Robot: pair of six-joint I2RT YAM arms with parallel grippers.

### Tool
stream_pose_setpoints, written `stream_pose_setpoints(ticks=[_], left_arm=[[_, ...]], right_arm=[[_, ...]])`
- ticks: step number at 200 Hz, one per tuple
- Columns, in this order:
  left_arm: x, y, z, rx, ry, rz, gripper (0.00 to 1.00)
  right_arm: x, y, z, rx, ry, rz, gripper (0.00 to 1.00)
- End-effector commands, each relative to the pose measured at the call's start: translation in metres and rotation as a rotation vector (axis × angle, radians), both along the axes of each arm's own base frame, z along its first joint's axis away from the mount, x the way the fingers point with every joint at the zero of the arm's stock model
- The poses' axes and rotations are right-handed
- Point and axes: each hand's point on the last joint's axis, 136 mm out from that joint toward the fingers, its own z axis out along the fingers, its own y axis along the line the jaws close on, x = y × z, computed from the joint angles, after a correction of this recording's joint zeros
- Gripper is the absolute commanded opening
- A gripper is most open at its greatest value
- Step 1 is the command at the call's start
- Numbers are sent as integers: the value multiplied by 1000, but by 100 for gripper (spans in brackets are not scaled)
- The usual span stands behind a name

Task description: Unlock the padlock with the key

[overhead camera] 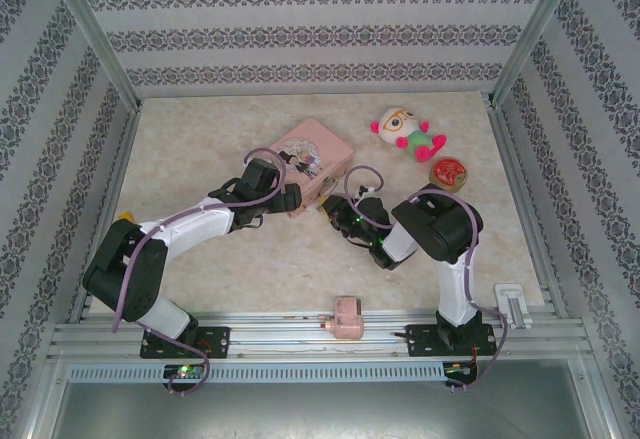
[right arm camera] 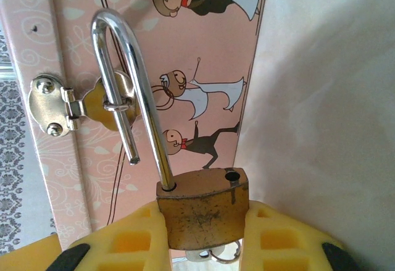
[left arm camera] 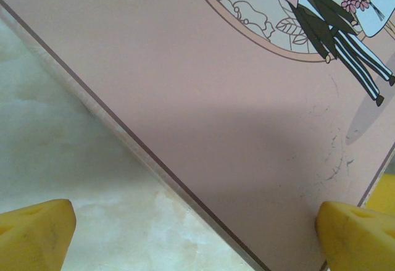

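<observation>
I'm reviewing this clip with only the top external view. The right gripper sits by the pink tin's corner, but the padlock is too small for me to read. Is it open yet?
Observer: Yes. In the right wrist view the shackle's short end is out of the padlock body, though it is threaded through the tin's hasp loop.
Operator: Is the right gripper holding it?
Observer: Its yellow fingers clamp the brass body from both sides.
Operator: And the left gripper?
Observer: Open wide, one finger over the table, the other over the lid, gripping nothing.
</observation>
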Motion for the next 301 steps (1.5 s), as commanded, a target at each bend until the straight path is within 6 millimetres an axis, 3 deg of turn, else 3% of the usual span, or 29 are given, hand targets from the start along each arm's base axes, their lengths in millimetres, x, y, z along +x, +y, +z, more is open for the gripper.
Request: stream_pose_setpoints(ticks=[1, 301], left_arm=[[-29, 24, -36, 124, 137, -10, 99], [-31, 28, -35, 120, 135, -2, 99]], right_arm=[[16, -28, -29, -71, 48, -131, 0], [27, -41, -18, -53, 13, -168, 0]])
